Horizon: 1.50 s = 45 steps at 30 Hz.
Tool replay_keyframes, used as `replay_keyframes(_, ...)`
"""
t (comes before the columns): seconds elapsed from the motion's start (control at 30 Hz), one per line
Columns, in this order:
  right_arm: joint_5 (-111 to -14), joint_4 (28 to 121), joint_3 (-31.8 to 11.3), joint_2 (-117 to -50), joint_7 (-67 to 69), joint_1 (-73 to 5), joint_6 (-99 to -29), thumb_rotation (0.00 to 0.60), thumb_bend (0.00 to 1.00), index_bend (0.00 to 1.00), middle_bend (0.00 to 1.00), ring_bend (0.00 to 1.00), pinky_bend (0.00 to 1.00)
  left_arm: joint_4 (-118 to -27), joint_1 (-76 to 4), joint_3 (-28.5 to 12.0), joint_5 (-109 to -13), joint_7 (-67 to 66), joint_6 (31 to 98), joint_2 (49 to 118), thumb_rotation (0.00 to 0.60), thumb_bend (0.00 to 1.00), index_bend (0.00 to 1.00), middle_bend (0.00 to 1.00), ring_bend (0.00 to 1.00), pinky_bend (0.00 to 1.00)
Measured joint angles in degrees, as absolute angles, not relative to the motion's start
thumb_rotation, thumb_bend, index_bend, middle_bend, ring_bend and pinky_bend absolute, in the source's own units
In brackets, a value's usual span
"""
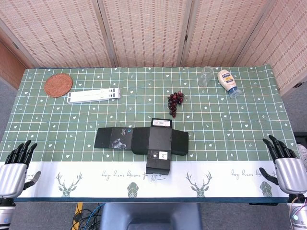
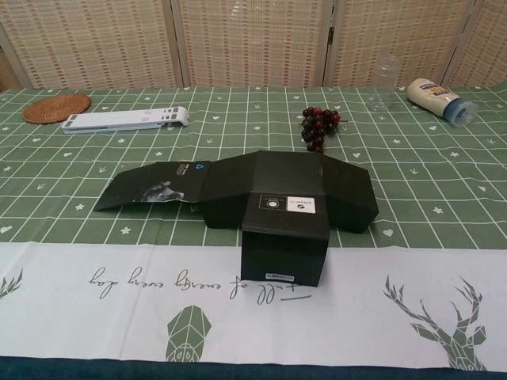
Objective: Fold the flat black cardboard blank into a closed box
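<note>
The black cardboard blank [image 1: 144,141] lies unfolded in the middle of the table, its panels bulging a little off the cloth [image 2: 277,194]. A long flap with a printed picture stretches to the left, and a panel with a white label points toward the front edge. My left hand [image 1: 14,167] hangs at the table's front left corner, fingers spread, holding nothing. My right hand [image 1: 284,163] hangs at the front right corner, likewise spread and empty. Both are far from the blank. The chest view shows neither hand.
Toward the back lie a woven round coaster [image 1: 58,85], a white folding stand [image 1: 93,95], a bunch of dark grapes [image 1: 175,102], a clear glass [image 1: 206,75] and a squeeze bottle on its side [image 1: 228,82]. A folding screen stands behind the table.
</note>
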<state>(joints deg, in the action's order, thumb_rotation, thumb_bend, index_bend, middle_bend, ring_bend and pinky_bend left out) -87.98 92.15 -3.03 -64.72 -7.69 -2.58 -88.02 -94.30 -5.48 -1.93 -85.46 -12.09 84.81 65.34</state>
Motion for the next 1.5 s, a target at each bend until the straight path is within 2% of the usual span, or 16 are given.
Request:
replay_keyframes(0.07, -88.4, 92.2, -3.0, -64.8, -7.8, -2.7, -88.0, 0.6, 0.21, 0.09, 0.09, 0.25, 0.35, -94.3, -5.5, -1.8, -85.7, -12.1, 84.8, 65.4, 0.6, 0.26, 0.02, 0.0, 0.03, 0.13)
replay_keyframes(0.2, -89.6, 92.3, -3.2, -65.1, -8.0, -3.4, -87.9, 0.6, 0.21, 0.09, 0.14, 0.49, 0.71, -94.2, -5.6, -1.9, -85.9, -11.8, 85.0, 65.6, 0.6, 0.26, 0.02, 0.0, 0.03, 0.13)
replay_keyframes(0.37, -92.4, 92.6, -3.5, -65.8, -9.4, -5.9, -86.6, 0.6, 0.21, 0.09, 0.14, 0.61, 0.84, -94.2, -5.7, -1.9, -86.3, -11.7, 84.9, 65.7, 0.6, 0.26, 0.02, 0.0, 0.03, 0.13)
replay_keyframes(0.57, -94.4, 95.1, -3.8, -66.1, -13.0, -10.6, -80.4, 0.6, 0.21, 0.09, 0.14, 0.68, 0.91, -94.2, -5.5, -1.5, -86.5, -11.6, 85.1, 65.8, 0.6, 0.26, 0.02, 0.0, 0.03, 0.13)
replay_keyframes(0.8, -94.7, 97.5, -5.2, -68.6, -18.9, -18.3, -70.0, 0.6, 0.21, 0.09, 0.14, 0.71, 0.93, -94.2, -5.0, -1.1, -86.7, -11.3, 85.6, 65.7, 0.6, 0.26, 0.02, 0.0, 0.03, 0.13)
replay_keyframes(1.13, -89.1, 93.2, -8.8, -80.2, -25.4, -29.9, -57.2, 0.6, 0.21, 0.09, 0.14, 0.72, 0.94, -94.5, -3.7, -0.5, -86.6, -11.1, 86.7, 65.1, 0.6, 0.26, 0.02, 0.0, 0.03, 0.13)
replay_keyframes(1.5, -86.0, 83.7, -10.2, -90.8, -26.2, -37.0, -52.8, 0.6, 0.21, 0.09, 0.16, 0.74, 0.95, -94.3, -3.0, -0.3, -86.7, -10.9, 87.1, 65.0, 0.6, 0.26, 0.02, 0.0, 0.03, 0.13)
